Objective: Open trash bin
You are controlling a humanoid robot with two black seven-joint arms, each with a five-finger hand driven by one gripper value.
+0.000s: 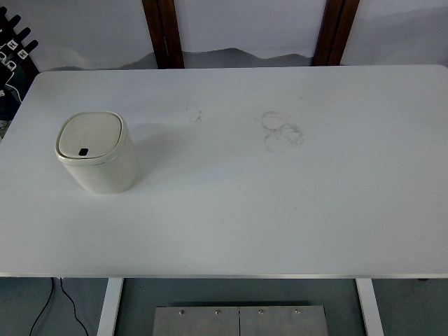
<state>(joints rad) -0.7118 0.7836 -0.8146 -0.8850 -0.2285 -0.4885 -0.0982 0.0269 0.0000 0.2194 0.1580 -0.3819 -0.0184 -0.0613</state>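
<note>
Even, soft light; perhaps slight blur

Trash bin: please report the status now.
Only the left hand in view. Trash bin upright at table left, lid shut. Nothing blocks it.

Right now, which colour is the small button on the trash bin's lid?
Black, against the cream lid of the trash bin; the button shows in the head view.
</note>
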